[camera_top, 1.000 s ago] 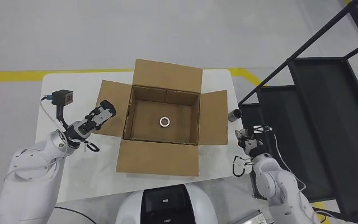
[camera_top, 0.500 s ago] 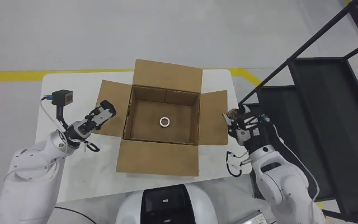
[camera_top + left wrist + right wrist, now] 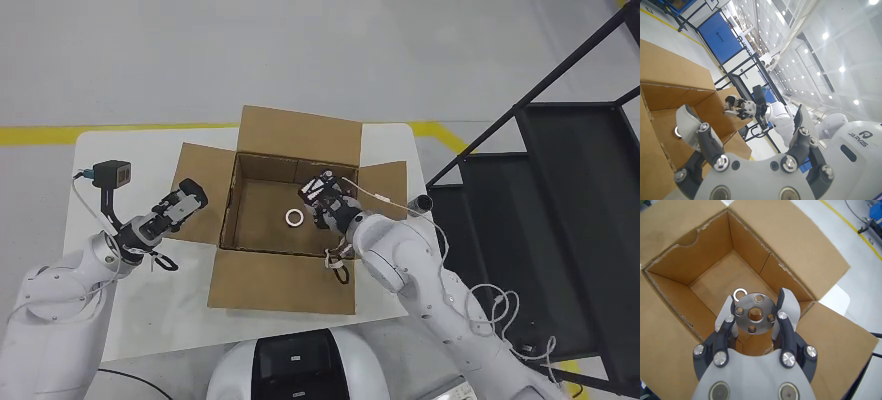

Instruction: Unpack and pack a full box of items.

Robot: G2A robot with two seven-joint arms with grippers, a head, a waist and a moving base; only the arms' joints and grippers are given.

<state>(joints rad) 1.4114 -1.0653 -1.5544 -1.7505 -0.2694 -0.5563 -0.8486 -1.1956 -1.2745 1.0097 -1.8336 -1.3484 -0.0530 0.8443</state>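
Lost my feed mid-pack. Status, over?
Right end effector shut on metal flange, over open cardboard box. Left end effector open, beside its left flap. Metal ring lies on box floor, near drop spot; watch it.

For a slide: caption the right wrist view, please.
Right gripper holds a metal flange above the open cardboard box, a ring on its floor.

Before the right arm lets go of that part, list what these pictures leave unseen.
- The ring: right wrist view, partly behind the flange held in the right gripper.
- The box floor: top view, right part covered by the right arm.
- The flange's far face: right wrist view, turned away from the camera.
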